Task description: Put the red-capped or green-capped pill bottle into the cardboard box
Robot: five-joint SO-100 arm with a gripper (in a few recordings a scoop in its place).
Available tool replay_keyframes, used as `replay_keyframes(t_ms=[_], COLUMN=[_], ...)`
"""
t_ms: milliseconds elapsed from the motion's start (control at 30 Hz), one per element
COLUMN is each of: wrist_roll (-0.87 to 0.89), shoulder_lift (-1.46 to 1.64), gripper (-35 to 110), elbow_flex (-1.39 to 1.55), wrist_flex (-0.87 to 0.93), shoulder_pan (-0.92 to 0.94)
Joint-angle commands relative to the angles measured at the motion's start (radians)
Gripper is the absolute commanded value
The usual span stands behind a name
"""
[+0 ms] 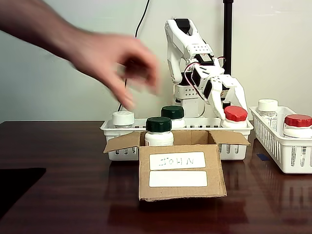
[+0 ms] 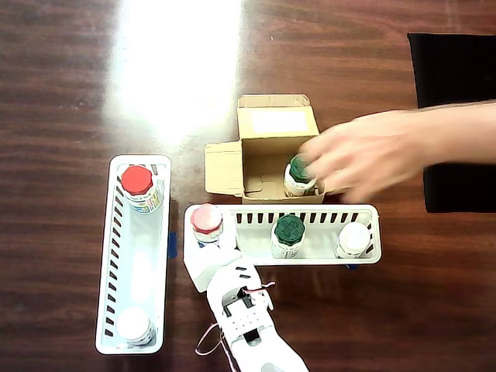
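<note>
A red-capped pill bottle point(image 1: 235, 116) point(image 2: 207, 220) stands at one end of the white basket point(image 1: 234, 151) point(image 2: 325, 211) behind the cardboard box point(image 1: 181, 178) point(image 2: 273, 122). My gripper point(image 1: 232, 108) point(image 2: 203, 248) hangs open over that bottle, one finger down beside the cap and the other behind it. Inside the box stands a green-capped bottle point(image 1: 158, 130) point(image 2: 299, 175). A person's blurred hand point(image 1: 112, 61) point(image 2: 372, 155) is above the box. The same basket also holds a second green-capped bottle point(image 1: 172, 114) point(image 2: 289, 230).
A white-capped bottle point(image 1: 123, 118) point(image 2: 353, 239) fills the basket's other end. Another white basket point(image 1: 280, 146) point(image 2: 112, 256) holds a red-capped bottle point(image 1: 298, 124) point(image 2: 137, 184) and a white-capped one point(image 1: 267, 108) point(image 2: 133, 325). A black mat point(image 1: 14, 187) point(image 2: 453, 116) lies on the dark wooden table.
</note>
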Motion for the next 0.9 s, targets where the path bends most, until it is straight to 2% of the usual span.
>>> replay_keyframes(t_ms=[0, 67, 200, 500, 633, 867], wrist_roll=[0.014, 0.006, -0.023, -0.071, -0.083, -0.132], shoulder_lift=[0.074, 0.14, 0.327, 0.712, 0.667, 0.284], gripper=[2, -7, 4, 1, 1, 1], elbow_flex=[0.009, 0.012, 0.021, -0.071, -0.19, -0.584], wrist_flex=[0.012, 0.095, 0.281, 0.758, 0.813, 0.822], shoulder_pan=[0.012, 0.006, -0.028, -0.094, -0.089, -0.028])
